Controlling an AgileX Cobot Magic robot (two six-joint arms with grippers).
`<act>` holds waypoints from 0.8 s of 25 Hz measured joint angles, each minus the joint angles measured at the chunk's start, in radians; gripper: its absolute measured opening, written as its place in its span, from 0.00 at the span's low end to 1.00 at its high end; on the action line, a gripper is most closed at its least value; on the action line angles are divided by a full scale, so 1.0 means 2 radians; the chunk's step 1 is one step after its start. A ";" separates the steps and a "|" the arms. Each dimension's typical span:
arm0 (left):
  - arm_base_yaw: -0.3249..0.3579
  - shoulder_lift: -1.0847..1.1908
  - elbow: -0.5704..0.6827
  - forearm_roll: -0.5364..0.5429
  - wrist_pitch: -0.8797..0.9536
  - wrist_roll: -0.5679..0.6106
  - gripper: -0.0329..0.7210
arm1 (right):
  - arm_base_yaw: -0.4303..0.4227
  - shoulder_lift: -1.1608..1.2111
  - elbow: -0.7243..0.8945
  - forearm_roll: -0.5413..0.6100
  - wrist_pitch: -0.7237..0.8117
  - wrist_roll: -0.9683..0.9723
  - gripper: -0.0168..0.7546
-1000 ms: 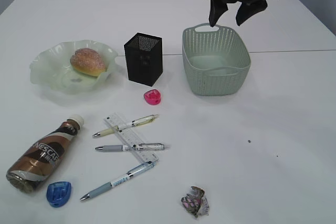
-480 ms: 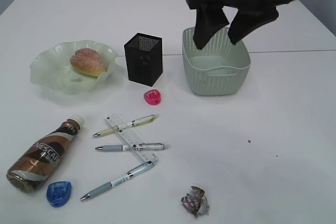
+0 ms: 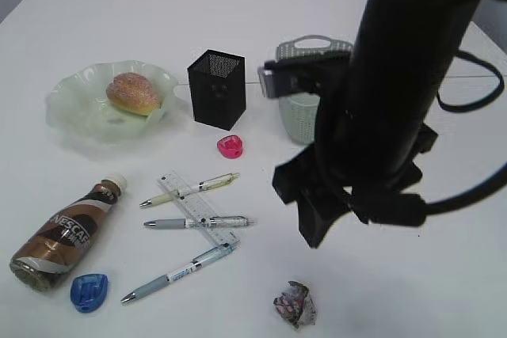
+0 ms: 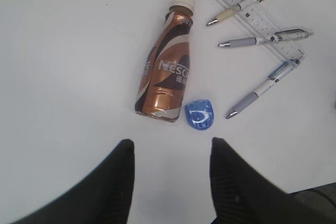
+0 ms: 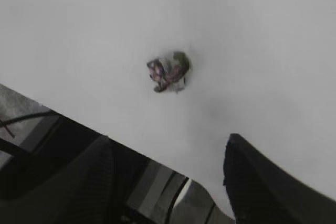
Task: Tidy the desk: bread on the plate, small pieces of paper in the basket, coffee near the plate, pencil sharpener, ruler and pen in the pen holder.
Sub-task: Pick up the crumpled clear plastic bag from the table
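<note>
The bread (image 3: 131, 93) lies on the green plate (image 3: 67, 112). The coffee (image 3: 67, 231) (image 4: 165, 72) lies on its side beside a blue pencil sharpener (image 3: 88, 291) (image 4: 199, 115). A pink pencil sharpener (image 3: 230, 146) sits in front of the pen holder (image 3: 216, 89). Three pens (image 3: 190, 188) lie across the clear ruler (image 3: 207, 215) (image 4: 273, 38). My right gripper (image 3: 348, 227) (image 5: 168, 140) hovers open above the crumpled paper (image 3: 294, 304) (image 5: 169, 72), empty. My left gripper (image 4: 171, 142) is open and empty, just short of the coffee's base.
My right arm hides most of the basket (image 3: 309, 47); only its far rim, handle and part of its left side show. The desk's front edge (image 5: 131, 150) runs just below the paper, with floor beyond it.
My right arm has swung from above the basket forward and down toward the desk's front, over the crumpled paper. Its jaws stayed open. Nothing on the desk moved.
</note>
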 joint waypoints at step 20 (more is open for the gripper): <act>0.000 0.000 0.000 0.001 0.012 0.000 0.51 | 0.000 0.101 0.071 0.043 -0.104 -0.021 0.66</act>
